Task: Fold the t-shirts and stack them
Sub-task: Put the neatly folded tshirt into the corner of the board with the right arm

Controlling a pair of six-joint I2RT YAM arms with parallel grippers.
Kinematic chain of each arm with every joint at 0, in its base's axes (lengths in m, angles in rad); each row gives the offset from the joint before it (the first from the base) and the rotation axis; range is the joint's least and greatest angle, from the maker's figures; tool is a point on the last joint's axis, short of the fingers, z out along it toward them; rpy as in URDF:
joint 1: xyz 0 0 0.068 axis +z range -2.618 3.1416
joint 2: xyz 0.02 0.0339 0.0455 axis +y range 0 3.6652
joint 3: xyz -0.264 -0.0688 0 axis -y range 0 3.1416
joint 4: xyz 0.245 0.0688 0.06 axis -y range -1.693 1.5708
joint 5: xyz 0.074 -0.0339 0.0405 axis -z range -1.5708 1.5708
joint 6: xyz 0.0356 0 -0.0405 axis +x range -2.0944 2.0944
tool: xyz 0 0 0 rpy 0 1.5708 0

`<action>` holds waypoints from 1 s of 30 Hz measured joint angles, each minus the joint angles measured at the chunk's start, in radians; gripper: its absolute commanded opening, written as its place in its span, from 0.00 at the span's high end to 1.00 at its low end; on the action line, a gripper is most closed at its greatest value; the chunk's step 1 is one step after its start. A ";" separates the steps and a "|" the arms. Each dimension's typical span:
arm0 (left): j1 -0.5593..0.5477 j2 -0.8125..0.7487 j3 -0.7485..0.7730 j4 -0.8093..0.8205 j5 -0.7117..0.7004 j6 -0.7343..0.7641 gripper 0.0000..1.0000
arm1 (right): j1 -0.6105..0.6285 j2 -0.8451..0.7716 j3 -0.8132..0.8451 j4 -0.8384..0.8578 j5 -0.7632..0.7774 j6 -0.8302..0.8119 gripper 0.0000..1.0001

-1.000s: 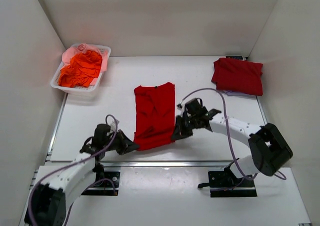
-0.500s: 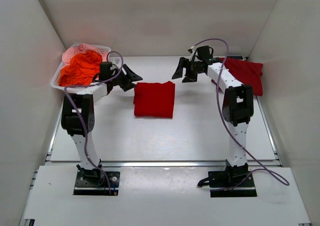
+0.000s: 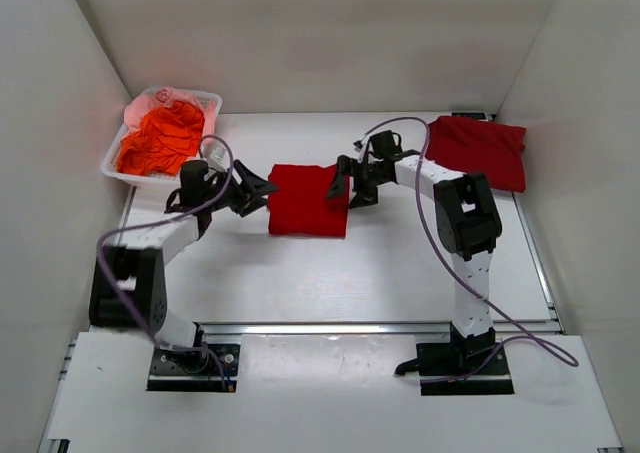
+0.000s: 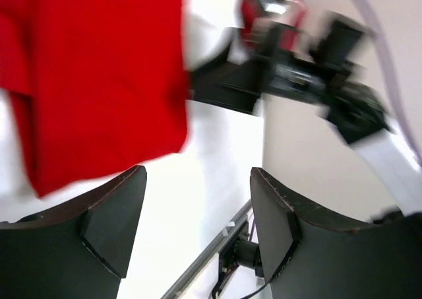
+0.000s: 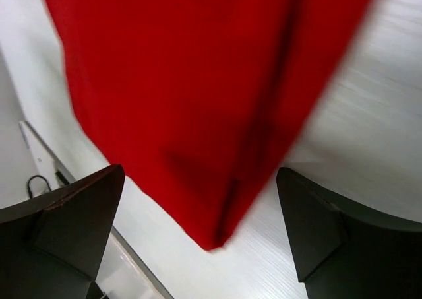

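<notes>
A deep-red t-shirt (image 3: 308,201) lies folded into a rough square at the middle of the table. My left gripper (image 3: 262,188) stands open just off its left edge, nothing between the fingers. The left wrist view has the shirt (image 4: 99,81) ahead of the left gripper (image 4: 198,200), apart from it. My right gripper (image 3: 340,185) is open at the shirt's right edge. In the right wrist view a corner of the shirt (image 5: 198,81) lies between the spread fingers of the right gripper (image 5: 199,180), ungripped. A pile of folded red t-shirts (image 3: 477,151) sits at the back right.
A white lattice basket (image 3: 207,103) at the back left holds crumpled orange-red cloth (image 3: 160,138). White walls close in the table on three sides. The right arm (image 4: 297,74) shows across the left wrist view.
Both grippers carried the shirt's near hem to the far edge, folding it in half, then opened and let go. Since then both have come a little nearer, beside the folded shirt.
</notes>
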 measured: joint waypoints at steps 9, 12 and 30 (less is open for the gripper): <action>0.076 -0.412 -0.111 -0.045 0.016 0.005 0.24 | 0.092 0.204 0.192 0.133 -0.071 0.096 1.00; 0.080 -0.422 -0.119 -0.061 0.022 0.006 0.24 | 0.089 0.241 0.232 0.094 -0.099 0.085 1.00; 0.056 -0.384 -0.206 -0.063 0.028 -0.003 0.25 | -0.323 -0.093 0.428 -0.354 0.531 -0.528 1.00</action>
